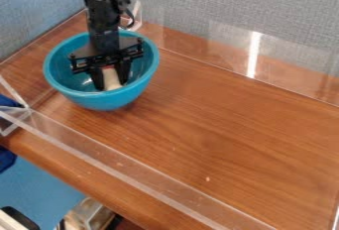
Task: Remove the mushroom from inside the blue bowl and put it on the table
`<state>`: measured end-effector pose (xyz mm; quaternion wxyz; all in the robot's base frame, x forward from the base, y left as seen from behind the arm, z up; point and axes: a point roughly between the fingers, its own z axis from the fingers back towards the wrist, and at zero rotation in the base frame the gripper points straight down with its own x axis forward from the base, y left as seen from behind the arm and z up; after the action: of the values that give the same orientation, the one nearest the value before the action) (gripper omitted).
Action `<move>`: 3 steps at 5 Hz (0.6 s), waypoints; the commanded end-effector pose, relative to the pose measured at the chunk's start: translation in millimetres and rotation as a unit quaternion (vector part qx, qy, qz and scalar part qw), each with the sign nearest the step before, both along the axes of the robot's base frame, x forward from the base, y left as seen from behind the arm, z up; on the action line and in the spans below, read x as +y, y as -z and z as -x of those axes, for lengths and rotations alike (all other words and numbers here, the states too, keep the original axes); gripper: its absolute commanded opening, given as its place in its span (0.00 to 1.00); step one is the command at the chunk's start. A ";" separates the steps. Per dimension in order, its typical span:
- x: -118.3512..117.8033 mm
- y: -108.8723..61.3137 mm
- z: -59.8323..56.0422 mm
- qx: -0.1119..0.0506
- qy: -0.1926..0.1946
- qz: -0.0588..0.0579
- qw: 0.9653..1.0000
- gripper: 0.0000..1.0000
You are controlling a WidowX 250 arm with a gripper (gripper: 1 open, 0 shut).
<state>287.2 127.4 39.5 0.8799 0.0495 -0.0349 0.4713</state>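
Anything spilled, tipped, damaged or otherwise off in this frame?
Nothing stands out. The blue bowl sits upright on the table, nothing spilled. The gripper reaches straight down into the bowl, jaws shut on the mushroom, whose pale stalk shows between them.

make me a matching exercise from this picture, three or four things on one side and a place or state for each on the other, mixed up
Things:
1. black robot gripper
2. small cream-stalked toy mushroom
3. round glossy turquoise-blue bowl
4. reddish-brown wood-grain table

Places or states:
A. sits at the far left corner of the table
B. pointing down inside the bowl, shut on something
C. between the gripper's fingers, inside the bowl
D. edged by low clear acrylic walls

Pairs: 1-B, 2-C, 3-A, 4-D
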 end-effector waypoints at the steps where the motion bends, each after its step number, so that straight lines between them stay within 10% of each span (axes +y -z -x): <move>1: 6.7 -15.7 3.2 -0.013 0.034 -0.007 0.999 0.00; 3: -7.3 -12.1 3.6 -0.014 0.041 -0.012 0.999 0.00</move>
<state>279.9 122.6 39.5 0.8957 0.0558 -0.0357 0.4398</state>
